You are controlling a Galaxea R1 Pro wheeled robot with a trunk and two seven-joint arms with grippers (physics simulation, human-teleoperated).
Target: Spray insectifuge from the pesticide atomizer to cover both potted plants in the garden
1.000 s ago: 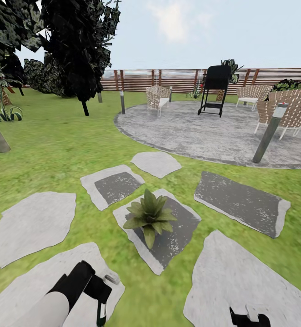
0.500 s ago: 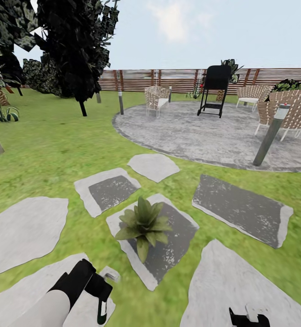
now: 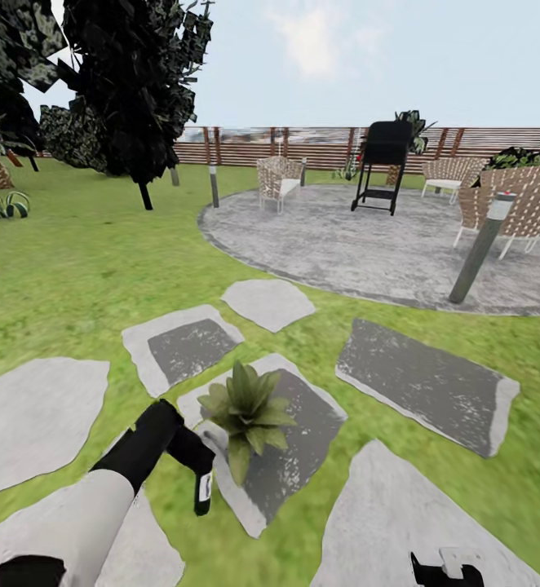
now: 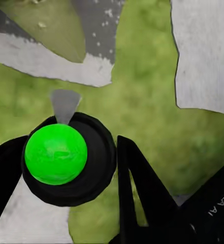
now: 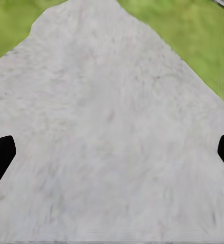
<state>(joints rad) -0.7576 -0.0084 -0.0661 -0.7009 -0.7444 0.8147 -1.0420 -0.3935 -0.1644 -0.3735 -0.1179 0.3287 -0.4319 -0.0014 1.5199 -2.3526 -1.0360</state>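
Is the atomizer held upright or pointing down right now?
Held upright: the pesticide atomizer is in the left gripper, beside the potted plant.

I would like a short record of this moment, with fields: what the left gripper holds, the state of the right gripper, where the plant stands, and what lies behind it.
left gripper: left gripper shut on the pesticide atomizer, bottle upright beside the plant
right gripper: right gripper open, above a pale stepping stone
potted plant: one potted plant on a dark-centred stepping stone in the lawn
background: round paved patio with wicker chairs, a black grill, a bollard light and a slatted wooden fence
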